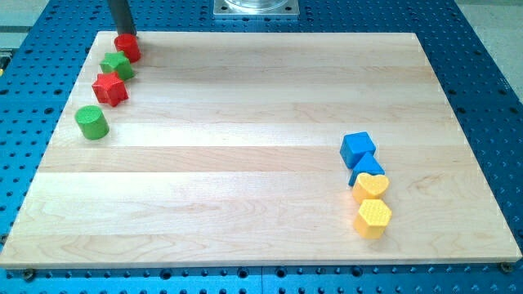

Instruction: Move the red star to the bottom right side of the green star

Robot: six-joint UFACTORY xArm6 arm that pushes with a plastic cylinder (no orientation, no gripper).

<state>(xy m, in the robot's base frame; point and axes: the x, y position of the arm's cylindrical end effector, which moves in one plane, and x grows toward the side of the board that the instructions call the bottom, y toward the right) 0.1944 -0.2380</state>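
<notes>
The red star [110, 88] lies near the board's top left, just below and left of the green star [118, 64], touching it. A red round block [127, 46] sits above the green star, close to it. My tip [124, 34] comes down at the board's top left edge, right at the top of the red round block, above both stars. A green cylinder [91, 122] stands below the red star, apart from it.
At the view's lower right a blue cube [358, 149], a second blue block [367, 169], a yellow heart [370, 187] and a yellow hexagon [373, 217] form a close column. The wooden board [245, 163] rests on a blue perforated table.
</notes>
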